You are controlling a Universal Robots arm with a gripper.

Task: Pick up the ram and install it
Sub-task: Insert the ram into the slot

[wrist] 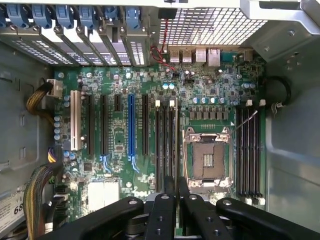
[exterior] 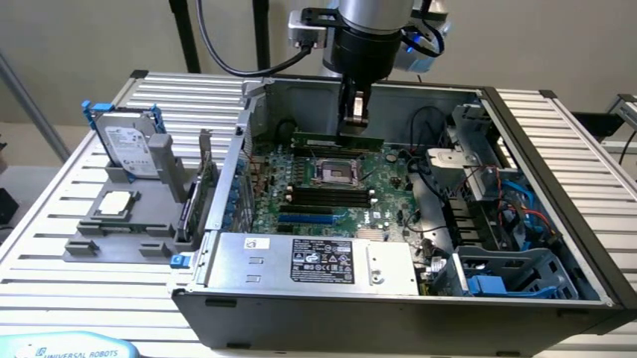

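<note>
Ram (exterior: 313, 139) hung in the grip of the gripper (exterior: 354, 130), inside the open computer case (exterior: 557, 186) and well above the motherboard (exterior: 390, 173). The fingers (wrist: 170, 189) stood close together, clamped on the stick's upper edge about midway along its length. In the exterior view, roughly equal lengths of green board showed to either side of them. The stick stood on edge and looked level, its lower edge facing the board.

Its long axis ran from the exterior view's left to the exterior view's right. The black memory slots (exterior: 324, 195) ran the same way, so stick and slots looked parallel. Those slots lay below the gripper, on the near side of the open processor socket (exterior: 332, 173), and in the exterior view they sat nearer than the held stick. How much of that offset was real and how much came from the stick's height could not be told.

In the wrist view the closed fingers lined up with the slot of that bank closest to the socket. That suggested the stick was over its row or close to it. Stick and slot were apart, not touching.
</note>
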